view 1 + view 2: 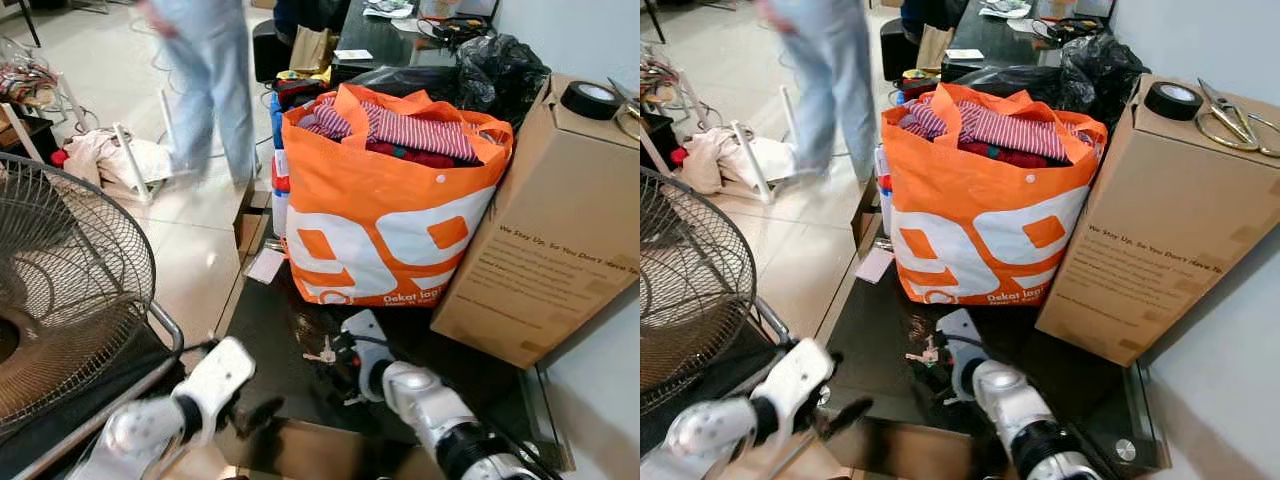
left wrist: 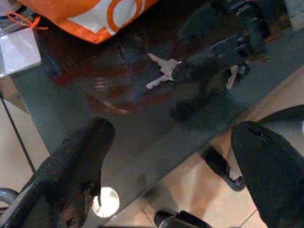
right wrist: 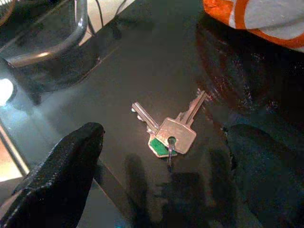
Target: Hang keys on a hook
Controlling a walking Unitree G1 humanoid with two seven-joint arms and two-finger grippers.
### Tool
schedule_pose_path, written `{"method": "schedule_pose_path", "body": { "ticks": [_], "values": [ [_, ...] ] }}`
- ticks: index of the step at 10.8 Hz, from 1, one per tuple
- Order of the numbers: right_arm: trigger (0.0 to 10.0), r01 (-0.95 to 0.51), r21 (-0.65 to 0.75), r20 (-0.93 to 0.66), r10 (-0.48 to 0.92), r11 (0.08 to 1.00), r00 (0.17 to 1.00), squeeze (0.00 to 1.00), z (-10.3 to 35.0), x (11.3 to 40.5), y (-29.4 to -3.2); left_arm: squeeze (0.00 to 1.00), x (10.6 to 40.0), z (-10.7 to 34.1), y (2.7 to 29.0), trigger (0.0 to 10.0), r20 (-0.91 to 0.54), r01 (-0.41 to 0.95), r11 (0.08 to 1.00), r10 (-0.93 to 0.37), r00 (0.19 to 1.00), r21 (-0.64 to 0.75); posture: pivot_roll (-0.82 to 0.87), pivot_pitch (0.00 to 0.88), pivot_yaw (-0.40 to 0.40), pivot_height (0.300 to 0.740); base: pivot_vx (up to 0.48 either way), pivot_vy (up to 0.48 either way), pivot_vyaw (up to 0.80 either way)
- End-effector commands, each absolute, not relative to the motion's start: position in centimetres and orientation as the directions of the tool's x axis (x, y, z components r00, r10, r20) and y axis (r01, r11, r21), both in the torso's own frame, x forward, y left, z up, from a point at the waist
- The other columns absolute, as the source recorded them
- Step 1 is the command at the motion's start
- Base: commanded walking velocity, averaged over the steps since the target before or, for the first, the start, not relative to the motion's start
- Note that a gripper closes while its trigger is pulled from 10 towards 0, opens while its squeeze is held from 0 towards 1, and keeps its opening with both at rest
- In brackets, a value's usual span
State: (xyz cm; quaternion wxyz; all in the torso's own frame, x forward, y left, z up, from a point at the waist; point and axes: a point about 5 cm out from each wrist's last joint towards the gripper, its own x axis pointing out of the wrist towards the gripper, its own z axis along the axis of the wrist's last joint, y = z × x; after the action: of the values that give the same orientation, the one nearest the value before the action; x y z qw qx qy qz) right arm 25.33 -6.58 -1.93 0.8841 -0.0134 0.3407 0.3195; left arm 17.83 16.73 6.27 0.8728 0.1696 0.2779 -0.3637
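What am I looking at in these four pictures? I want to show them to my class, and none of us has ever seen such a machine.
This is a robot with two silver arms. Each arm ends in a tool of two long black fingers. Two pictures come from cameras in its head, looking down, so they show one scene twice. The other two come from cameras on the wrists, looking along each tool's fingers.

Before the robot is a dark glass table. On it lie the keys, two silver ones on a ring with a green tag, beside an orange bag full of clothes and a cardboard box. The right tool hangs open just over the keys and holds nothing yet. The left tool is open too, near the table's edge. A fan stands on the left, and a person walks behind.
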Motion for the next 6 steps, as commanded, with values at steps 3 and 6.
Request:
{"method": "schedule_pose_path", "body": {
  "ticks": [3,6],
  "values": [
    [10.0,-0.575,0.147,-0.625,0.527,0.804,0.576,0.0,-2.5,25.1,-6.3,0.14,17.5,7.2,17.2,10.0,-0.606,0.727,0.679,-0.535,0.589,0.107,0.1,0.0,-0.059,0.74,0.0,0.0,0.0],
    [9.5,-0.568,0.149,-0.634,0.52,0.809,0.573,0.0,-2.9,24.7,-5.2,0.14,16.8,7.7,17.6,10.0,-0.619,0.725,0.679,-0.524,0.585,0.11,0.13,0.0,-0.055,0.74,0.0,0.0,0.0]
  ]
}}
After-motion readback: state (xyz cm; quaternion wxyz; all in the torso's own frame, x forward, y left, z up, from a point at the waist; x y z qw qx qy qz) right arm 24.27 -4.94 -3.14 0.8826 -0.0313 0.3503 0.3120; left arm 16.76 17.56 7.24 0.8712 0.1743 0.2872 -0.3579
